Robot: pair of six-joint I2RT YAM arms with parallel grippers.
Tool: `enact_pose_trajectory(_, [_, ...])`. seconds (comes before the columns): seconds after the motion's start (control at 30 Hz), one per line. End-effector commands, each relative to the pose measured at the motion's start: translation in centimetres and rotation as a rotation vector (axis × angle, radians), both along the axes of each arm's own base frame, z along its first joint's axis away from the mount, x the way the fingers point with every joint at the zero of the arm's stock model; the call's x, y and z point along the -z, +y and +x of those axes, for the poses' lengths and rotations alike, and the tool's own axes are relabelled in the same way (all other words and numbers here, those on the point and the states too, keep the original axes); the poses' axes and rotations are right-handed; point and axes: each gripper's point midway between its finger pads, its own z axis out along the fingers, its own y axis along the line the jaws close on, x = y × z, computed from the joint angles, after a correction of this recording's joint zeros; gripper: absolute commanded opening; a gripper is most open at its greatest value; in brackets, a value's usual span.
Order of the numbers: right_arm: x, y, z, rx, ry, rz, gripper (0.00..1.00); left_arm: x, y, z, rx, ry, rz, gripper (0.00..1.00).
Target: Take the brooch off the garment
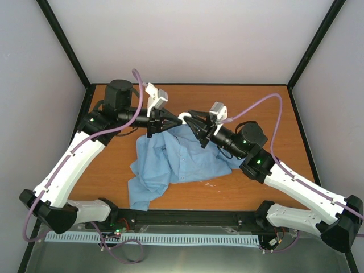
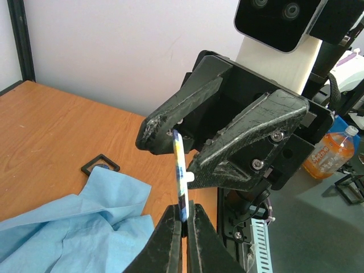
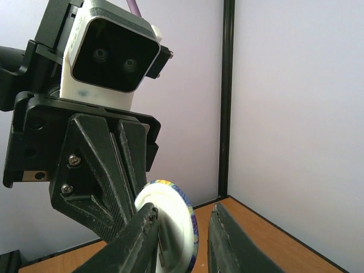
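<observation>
top external view shows both arms meeting tip to tip above the far edge of the garment (image 1: 170, 159), which lies crumpled on the table (image 1: 244, 99). the brooch (image 1: 183, 116) is held in the air between them, clear of the cloth. in the left wrist view the left gripper (image 2: 183, 213) is pinched tight on the disc's lower rim. the disc stands upright and edge-on, its long axis running straight up from those fingers. the right gripper (image 3: 182, 213) is spread, one finger on either side of the disc. the right wrist view shows the disc's white back and blue-yellow rim.
</observation>
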Motion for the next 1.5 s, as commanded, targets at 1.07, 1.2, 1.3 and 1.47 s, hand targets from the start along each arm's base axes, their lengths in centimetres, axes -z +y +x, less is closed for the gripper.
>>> enact_pose_trajectory(1.07, [-3.1, -4.6, 1.9, 0.255, -0.056, 0.067, 0.29, 0.9, 0.2, -3.3, 0.111, 0.140, -0.010, 0.01])
enact_pose_trajectory(1.2, [-3.9, -4.5, 0.0, 0.166, -0.054, 0.082, 0.36, 1.9, 0.4, -2.0, 0.054, 0.079, 0.038, 0.01])
enact_pose_trajectory(1.3, [-3.8, -4.6, -0.6, 0.133, -0.020, 0.093, 0.39, 2.8, 0.5, -0.7, 0.003, 0.016, 0.085, 0.01])
enact_pose_trajectory(1.47, [-2.9, -5.1, -0.6, 0.143, 0.028, 0.089, 0.41, 3.2, 0.8, 0.9, -0.059, -0.068, 0.127, 0.01])
